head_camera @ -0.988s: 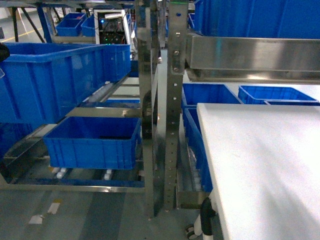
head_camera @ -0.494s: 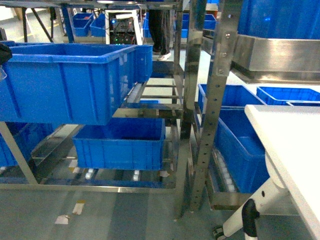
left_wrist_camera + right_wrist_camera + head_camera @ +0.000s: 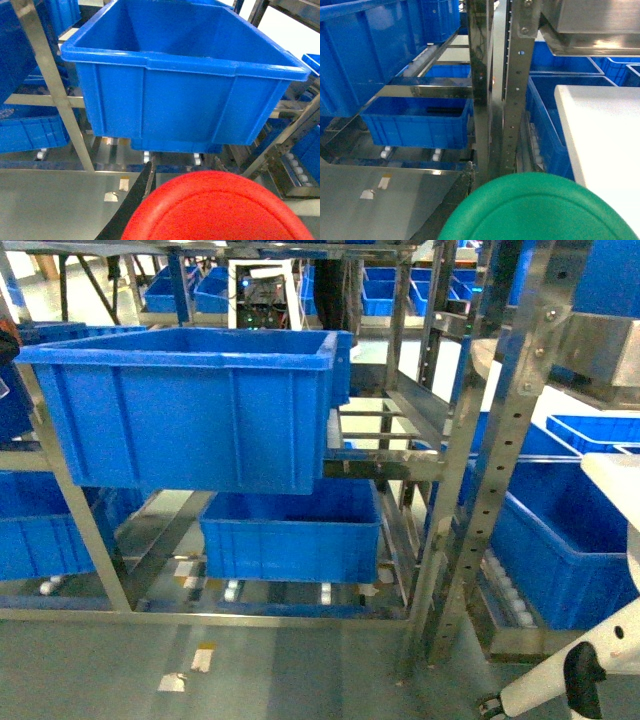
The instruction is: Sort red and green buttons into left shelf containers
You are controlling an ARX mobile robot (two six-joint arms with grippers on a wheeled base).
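Red button shows a round, smooth cap.

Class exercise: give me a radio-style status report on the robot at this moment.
Left end effector carries red button; right carries green button; jaws hidden. Upper blue crate dead ahead, looks empty. Shelf uprights flank it.

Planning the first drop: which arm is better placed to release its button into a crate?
Left. Its red button faces the open upper crate; the right's green button faces shelf posts.
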